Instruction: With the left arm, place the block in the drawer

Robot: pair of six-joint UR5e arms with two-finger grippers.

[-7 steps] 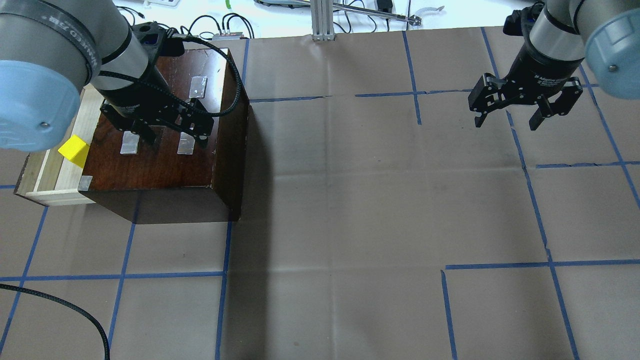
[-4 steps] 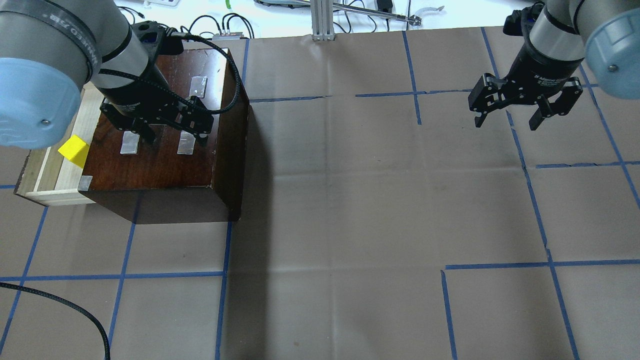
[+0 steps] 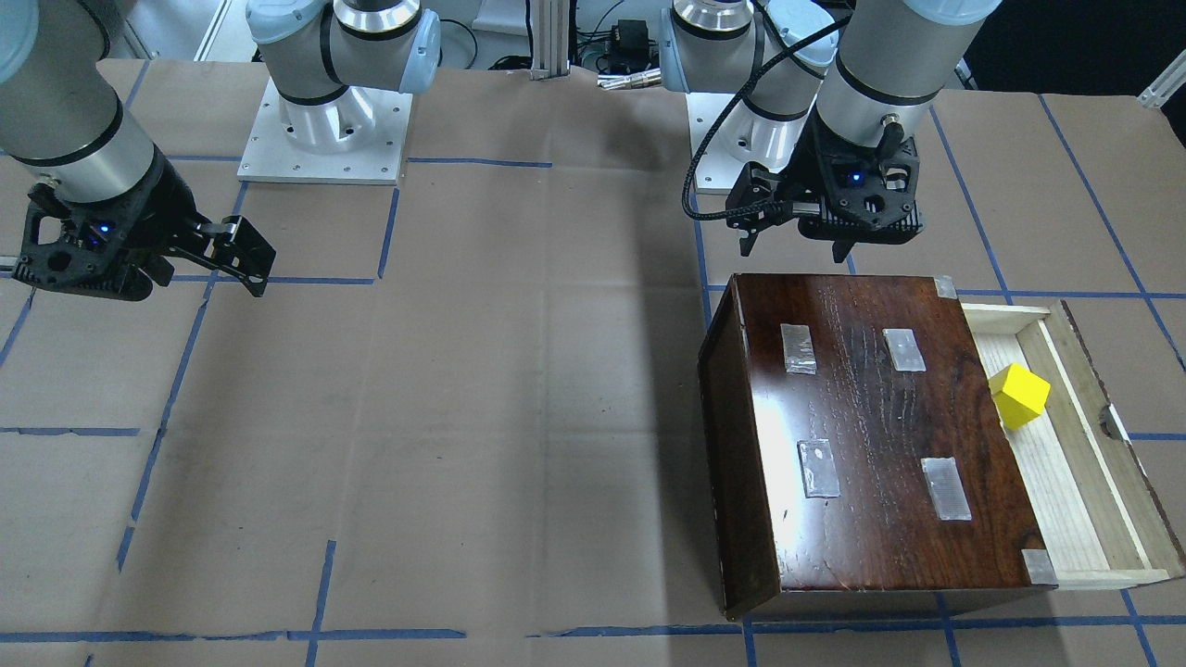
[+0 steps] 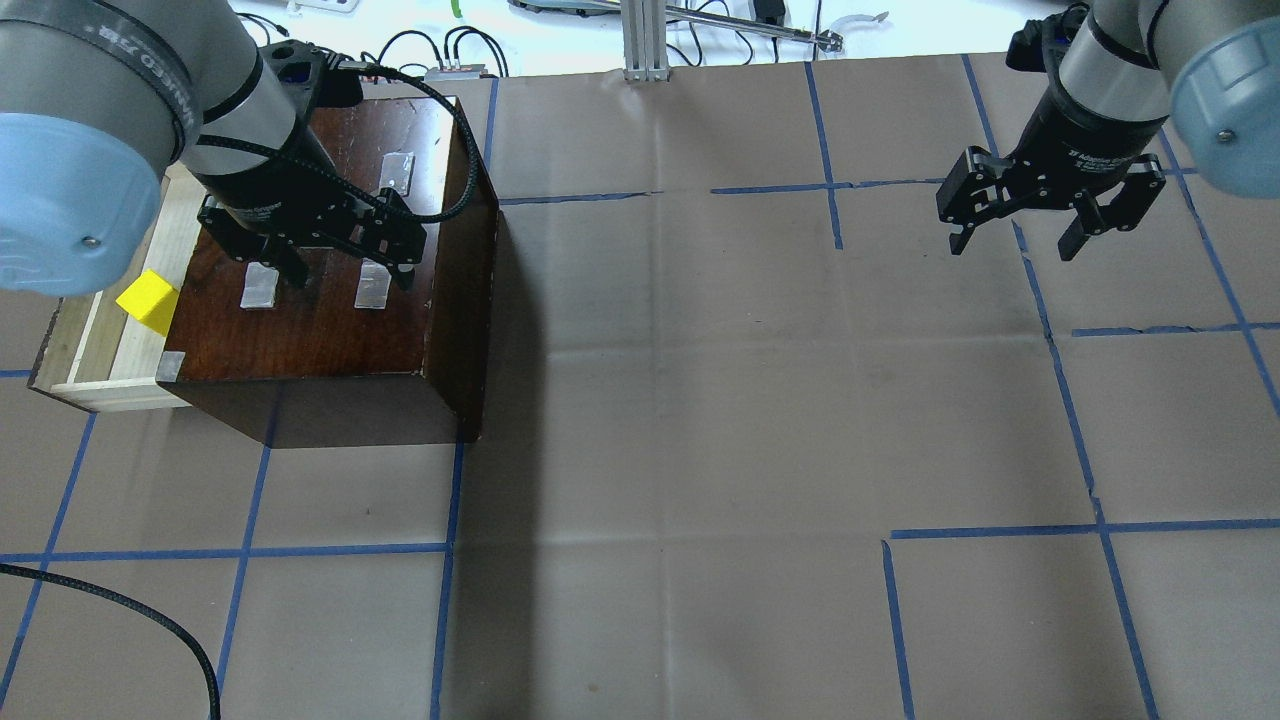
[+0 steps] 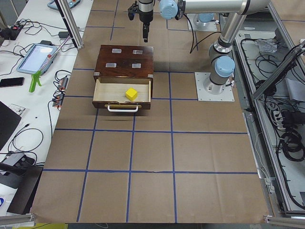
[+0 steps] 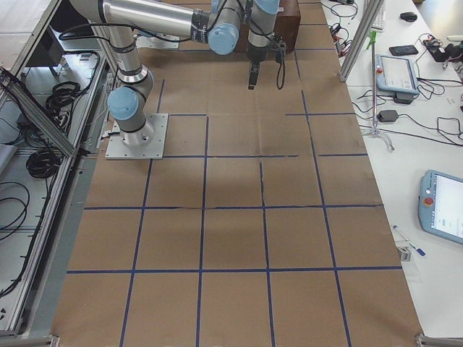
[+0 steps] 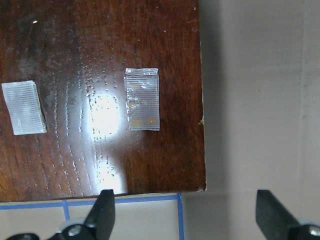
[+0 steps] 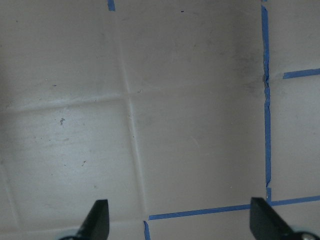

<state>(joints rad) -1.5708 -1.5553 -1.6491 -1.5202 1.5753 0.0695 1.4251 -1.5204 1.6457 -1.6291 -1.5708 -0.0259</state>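
Observation:
The yellow block lies in the open pale-wood drawer, pulled out of the dark brown box. It also shows in the front view and the left view. My left gripper is open and empty, raised over the box top, apart from the block. In the left wrist view its fingertips frame the box's edge and a tape patch. My right gripper is open and empty over bare table at the far right.
The box stands at the table's left side with its drawer opening outward. Brown paper with blue tape lines covers the table. A black cable lies at the near left corner.
My left gripper has not moved in the overhead view, still open over the box top. The block, the drawer and the right arm have not moved.

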